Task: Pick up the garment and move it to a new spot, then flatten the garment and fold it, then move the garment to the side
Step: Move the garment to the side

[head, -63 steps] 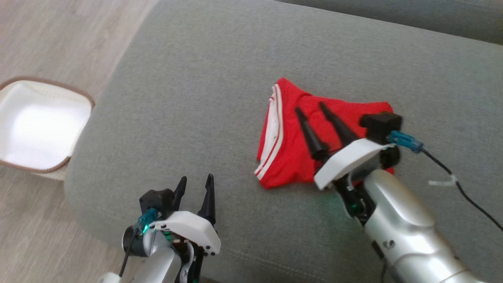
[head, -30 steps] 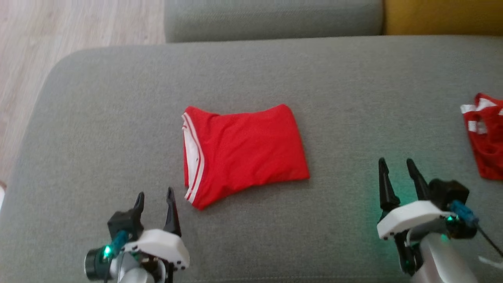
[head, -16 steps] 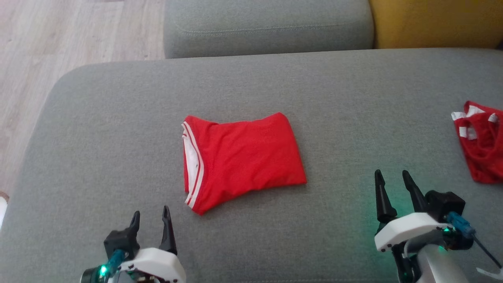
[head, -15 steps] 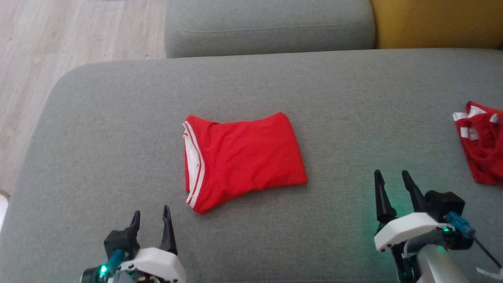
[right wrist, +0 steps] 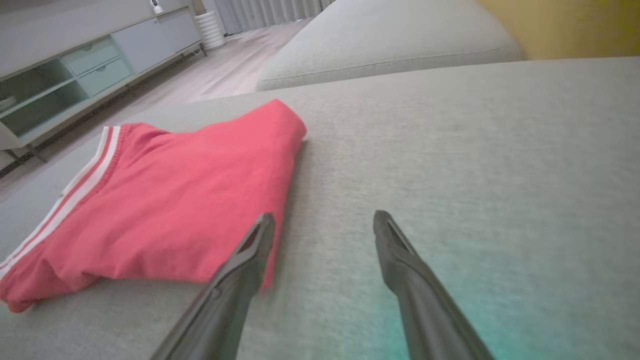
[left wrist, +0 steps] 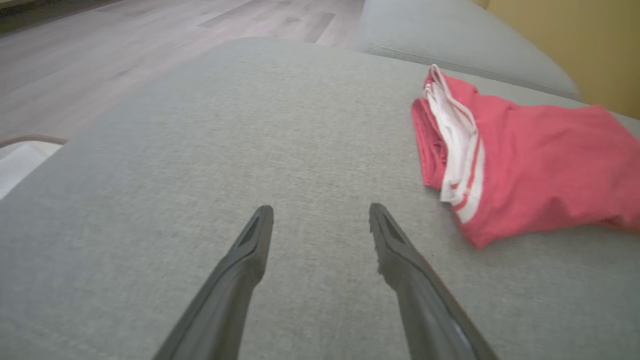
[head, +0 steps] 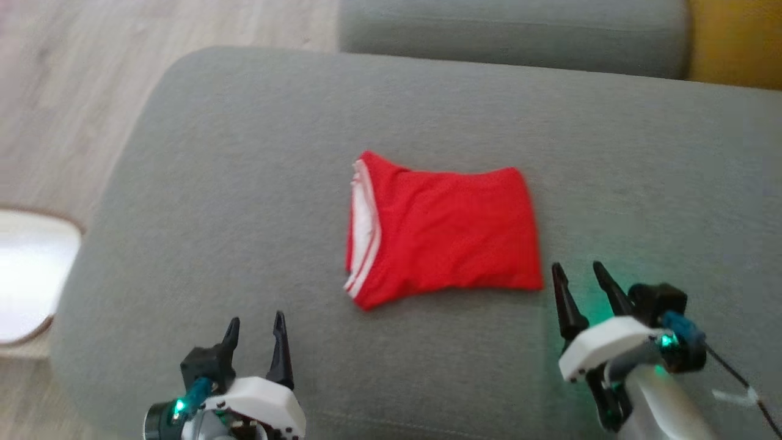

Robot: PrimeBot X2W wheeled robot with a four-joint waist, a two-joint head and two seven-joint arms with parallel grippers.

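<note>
The garment (head: 446, 232) is a red piece with white stripes along its left edge, lying folded on the grey sofa seat (head: 244, 183). From the left wrist view the garment (left wrist: 525, 160) lies to the upper right; the right wrist view has the garment (right wrist: 165, 200) at its left. My left gripper (head: 255, 322) is open near the seat's front edge, left of the garment and apart from it. Just off the garment's lower right corner, my right gripper (head: 577, 269) is open with nothing between its fingers.
A white basket (head: 24, 269) with a brown rim stands on the wooden floor (head: 61, 91) at the left. A second grey cushion (head: 513, 30) and a yellow surface (head: 733, 43) lie at the back. A low cabinet (right wrist: 75, 65) stands far left in the right wrist view.
The head camera has turned left, so the garment sits further right in the picture and the basket has come in. Both grippers stay open; the garment lies as before.
</note>
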